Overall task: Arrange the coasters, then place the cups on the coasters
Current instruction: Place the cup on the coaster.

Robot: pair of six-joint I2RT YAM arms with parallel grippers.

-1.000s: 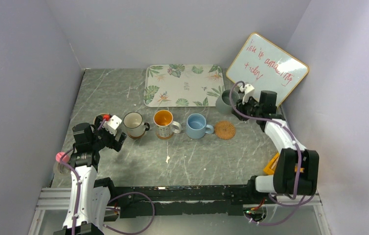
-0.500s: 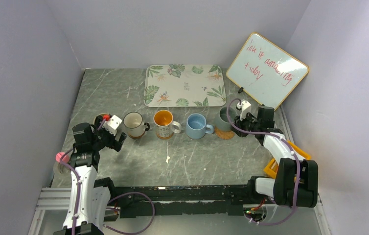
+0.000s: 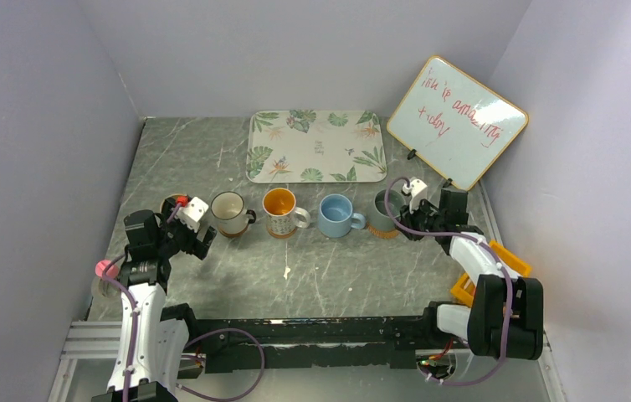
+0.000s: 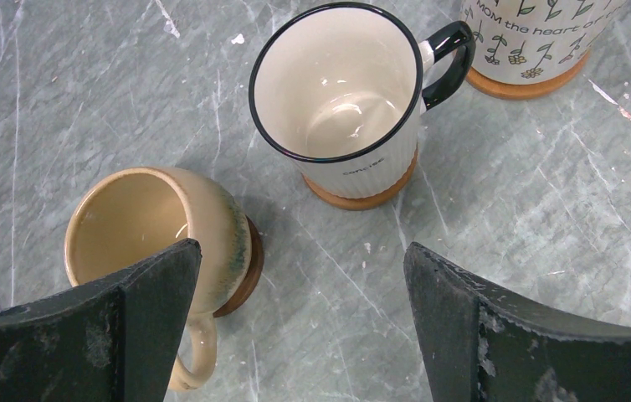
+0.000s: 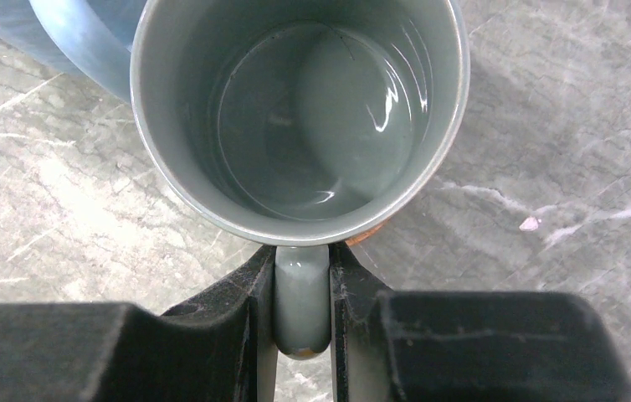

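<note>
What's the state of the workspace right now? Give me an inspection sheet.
Surface: grey marble table, no spills seen.
Job's things: tan mug, white mug and patterned mug each on a coaster; blue mug, coaster hidden; grey mug over an orange-brown coaster, contact unclear.
Clutter: pale scrap; leaf-print tray and whiteboard at the back; orange object by the right arm.
Grippers: left gripper open, empty; right gripper shut on the grey mug's handle.
Cables: purple cables along both arms, nothing snagged.
Surroundings: plain walls.
</note>
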